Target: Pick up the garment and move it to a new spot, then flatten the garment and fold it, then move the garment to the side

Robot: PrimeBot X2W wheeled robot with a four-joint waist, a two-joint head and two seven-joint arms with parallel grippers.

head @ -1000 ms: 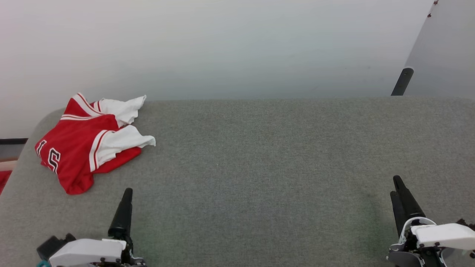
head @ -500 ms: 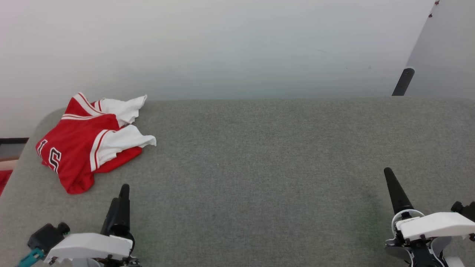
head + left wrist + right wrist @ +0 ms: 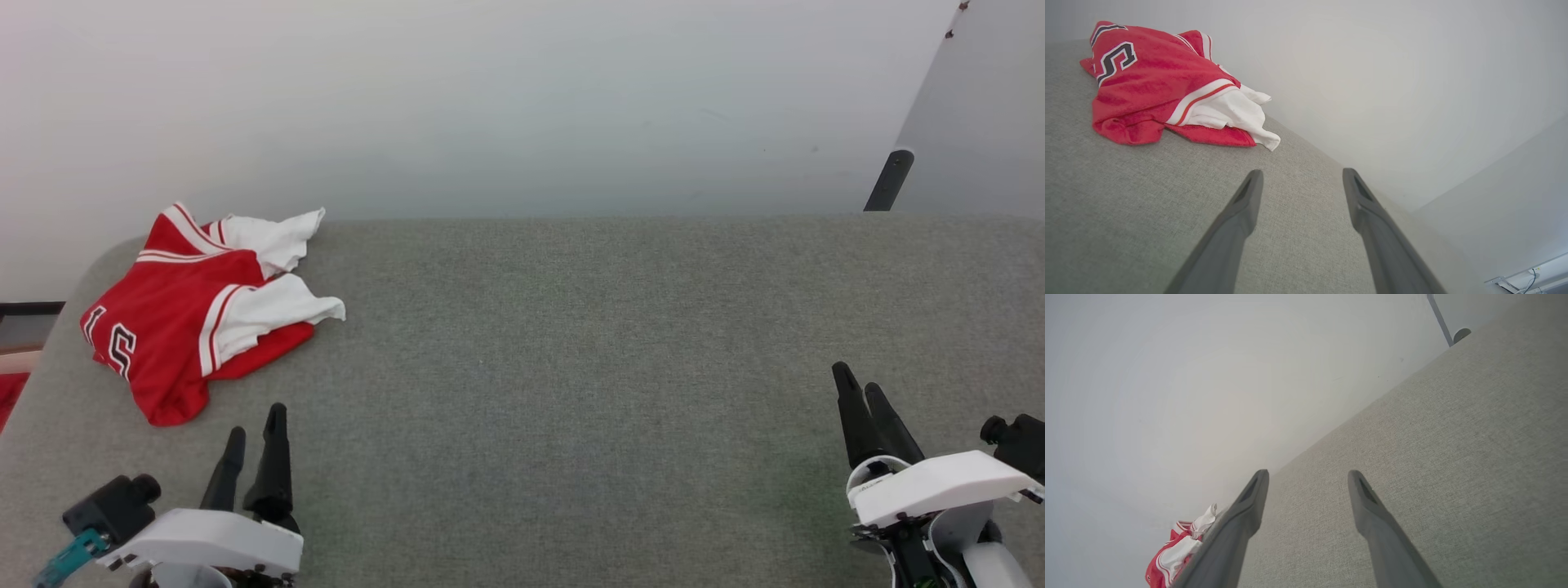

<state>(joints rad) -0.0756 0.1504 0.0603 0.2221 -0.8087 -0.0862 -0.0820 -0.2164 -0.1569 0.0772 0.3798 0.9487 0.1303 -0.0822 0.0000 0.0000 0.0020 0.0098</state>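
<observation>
Watching from my console, I saw the crumpled red jersey-style shirt with white sleeves and striped trim (image 3: 192, 314) lying bunched at the far left corner of the grey fabric-covered tabletop (image 3: 571, 367), exactly where it had lain a second before, one white sleeve spilling towards the middle. What had changed was the arms. The left gripper (image 3: 257, 419), near the tabletop's near left corner, had rolled at the wrist, so that both dark fingers showed side by side where only one had shown, and it had risen a little higher in the head view. The right gripper (image 3: 856, 377), by the near right corner, had edged inwards and forwards. Both had their fingers spread wide with nothing between them; the left wrist view confirmed this, showing the shirt (image 3: 1159, 90) ahead and to one side of the left gripper (image 3: 1300, 173), well clear of its tips. I judged that the pick-up had not begun: the arms were only readying, and the left one seemed best placed to reach.
</observation>
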